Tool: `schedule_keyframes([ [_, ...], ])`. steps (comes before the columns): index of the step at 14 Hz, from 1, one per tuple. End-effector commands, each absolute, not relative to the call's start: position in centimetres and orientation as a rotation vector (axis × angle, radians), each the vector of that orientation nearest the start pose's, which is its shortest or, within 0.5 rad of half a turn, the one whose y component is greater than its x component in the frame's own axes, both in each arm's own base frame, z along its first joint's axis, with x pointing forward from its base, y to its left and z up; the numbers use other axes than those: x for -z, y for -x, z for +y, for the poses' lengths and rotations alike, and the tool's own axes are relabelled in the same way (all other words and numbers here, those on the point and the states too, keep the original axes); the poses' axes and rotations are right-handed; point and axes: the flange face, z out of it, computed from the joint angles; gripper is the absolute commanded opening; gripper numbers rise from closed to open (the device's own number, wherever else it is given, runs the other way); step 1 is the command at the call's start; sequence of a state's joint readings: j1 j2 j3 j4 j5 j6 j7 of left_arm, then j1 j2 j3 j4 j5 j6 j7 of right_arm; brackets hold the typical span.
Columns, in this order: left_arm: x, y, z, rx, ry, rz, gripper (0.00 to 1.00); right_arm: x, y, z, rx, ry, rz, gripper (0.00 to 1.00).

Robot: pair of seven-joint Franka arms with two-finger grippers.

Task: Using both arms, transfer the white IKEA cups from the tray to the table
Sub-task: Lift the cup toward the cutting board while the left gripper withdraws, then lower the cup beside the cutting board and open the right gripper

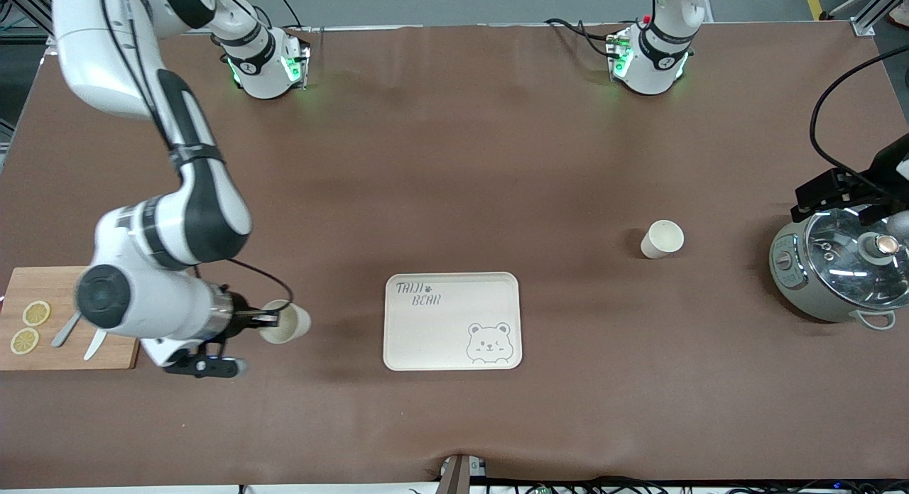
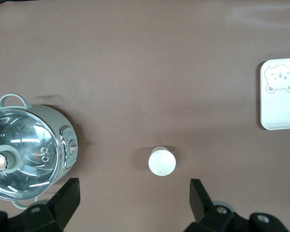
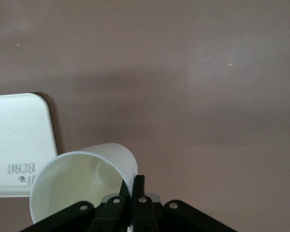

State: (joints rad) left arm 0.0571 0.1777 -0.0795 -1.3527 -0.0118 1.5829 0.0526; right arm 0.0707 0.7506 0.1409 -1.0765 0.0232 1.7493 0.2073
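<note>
My right gripper (image 1: 257, 318) is shut on the rim of one white cup (image 1: 287, 322), one finger inside and one outside. It holds the cup tilted on its side over the table, between the cutting board and the bear tray (image 1: 426, 338). In the right wrist view the gripper (image 3: 131, 189) pinches the cup wall (image 3: 82, 179), with the tray corner (image 3: 19, 135) beside it. The second white cup (image 1: 662, 239) stands upright on the table toward the left arm's end. My left gripper (image 1: 838, 194) hangs open and empty over the pot's edge. In the left wrist view the gripper (image 2: 134, 199) is apart from that cup (image 2: 162, 162).
A grey-green pot with a glass lid (image 1: 838, 274) stands at the left arm's end, also in the left wrist view (image 2: 29, 152). A wooden cutting board (image 1: 67, 338) with lemon slices and utensils lies at the right arm's end. The tray shows in the left wrist view (image 2: 275, 111).
</note>
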Motion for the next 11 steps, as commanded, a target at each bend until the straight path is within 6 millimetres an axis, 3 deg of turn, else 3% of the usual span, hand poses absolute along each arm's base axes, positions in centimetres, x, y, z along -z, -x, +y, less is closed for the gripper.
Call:
schedule_keyframes([
  [1,-63.0,-59.5,-4.5,0.018,3.143,0.234,1.0,-39.2,-73.5,9.7,-0.156,3.022,-0.031,0.0],
  [4,-64.5,-57.9,-6.5,0.024,3.151,0.231,1.0,-39.7,-74.0,3.0,-0.125,3.019,-0.161,0.0],
  [6,-64.3,-56.9,-7.0,0.01,3.147,0.237,1.0,-39.3,-74.0,-1.4,-0.12,3.01,-0.243,0.0],
  [9,-62.8,-55.9,-8.8,-0.027,3.136,0.284,1.0,-38.3,-74.1,-5.2,-0.114,3.046,-0.253,0.0],
  [11,-62.9,-56.2,-7.9,-0.003,3.143,0.261,1.0,-37.3,-74.7,-6.3,-0.059,3.084,-0.244,0.0],
])
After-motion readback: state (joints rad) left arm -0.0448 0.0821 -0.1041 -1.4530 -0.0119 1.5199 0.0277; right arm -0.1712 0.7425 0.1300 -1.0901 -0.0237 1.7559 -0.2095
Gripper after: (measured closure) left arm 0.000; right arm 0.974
